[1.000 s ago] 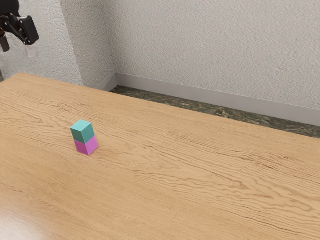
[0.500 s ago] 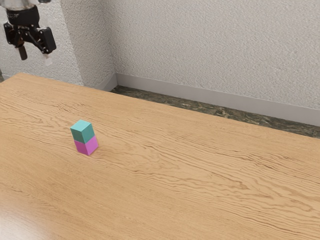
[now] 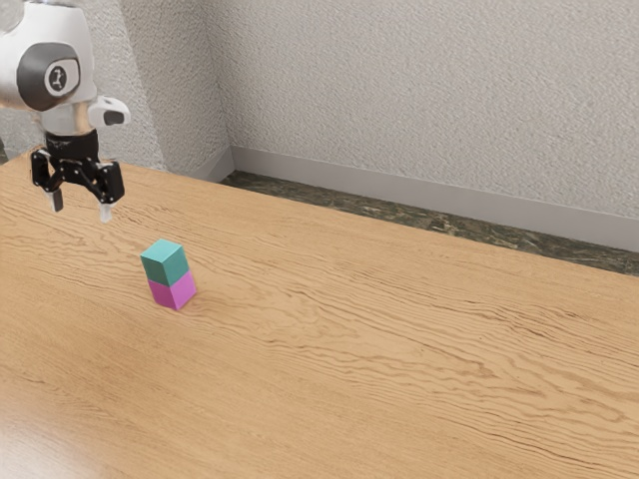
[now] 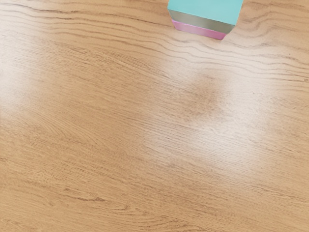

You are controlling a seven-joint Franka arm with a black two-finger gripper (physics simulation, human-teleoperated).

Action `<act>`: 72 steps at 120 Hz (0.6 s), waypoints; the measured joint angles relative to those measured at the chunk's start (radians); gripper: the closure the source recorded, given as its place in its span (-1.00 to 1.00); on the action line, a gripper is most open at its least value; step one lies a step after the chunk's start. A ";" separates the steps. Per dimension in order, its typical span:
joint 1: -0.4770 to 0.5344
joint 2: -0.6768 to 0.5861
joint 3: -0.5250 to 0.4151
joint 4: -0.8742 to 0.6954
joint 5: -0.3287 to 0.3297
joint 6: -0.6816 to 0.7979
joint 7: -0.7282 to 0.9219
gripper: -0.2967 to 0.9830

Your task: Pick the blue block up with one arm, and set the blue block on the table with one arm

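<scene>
My gripper (image 3: 80, 212) hangs above the table (image 3: 369, 349) in the exterior view, its two fingers spread apart with nothing between them. Toward the exterior view's right from it, and lower, the blue block (image 3: 166, 262), teal in tone, rests on top of a pink block (image 3: 175, 290). The pink block stands on the wooden tabletop. In the wrist view the blue block (image 4: 205, 8) is cut off by the picture's edge, with a strip of the pink block (image 4: 200, 30) beneath it. Gripper and blocks are apart.
A textured wall (image 3: 419, 100) with a pale baseboard (image 3: 399, 187) rises beyond the table's far edge. Dark flooring (image 3: 379, 207) lies between the two. A wall corner stands behind the arm.
My gripper has come down and toward the exterior view's right, closer to the blocks, and more of the arm has come into view. Both blocks have stayed where they were.
</scene>
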State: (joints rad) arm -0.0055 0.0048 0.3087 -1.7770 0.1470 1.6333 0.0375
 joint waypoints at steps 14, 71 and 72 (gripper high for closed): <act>0.007 0.061 0.001 -0.010 0.005 0.081 0.002 -0.54; 0.035 0.298 -0.002 0.040 -0.040 0.264 0.034 -0.54; 0.035 0.301 -0.002 0.042 -0.041 0.266 0.034 -0.54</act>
State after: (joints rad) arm 0.0292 0.3062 0.3069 -1.7350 0.1057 1.8994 0.0719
